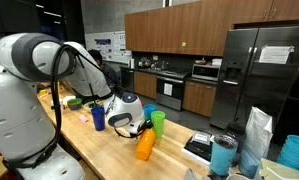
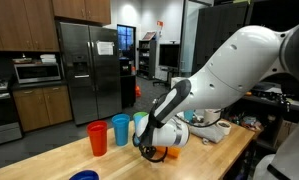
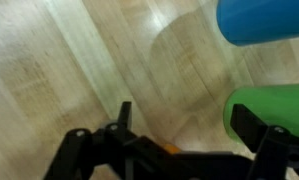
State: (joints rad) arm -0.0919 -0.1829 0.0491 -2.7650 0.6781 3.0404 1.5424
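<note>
Cups line your countertop (image 1: 101, 152). In an exterior view the blue cup (image 1: 98, 117) stands left. At centre is the gripper (image 1: 140, 130), jaws spread and holding nothing, with the orange cup (image 1: 144, 146) just beneath it and the green cup (image 1: 157, 122) to the right. That orange cup looks like light, thin, slippery plastic, so pinch it gently across its wall near the rim.

The arm (image 1: 29, 65) wears glossy white rounded shells with dark joint bands and a black cable (image 1: 81, 58) looping alongside, while the gripper (image 3: 184, 135), at six o'clock in the wrist view, is matte black.
</note>
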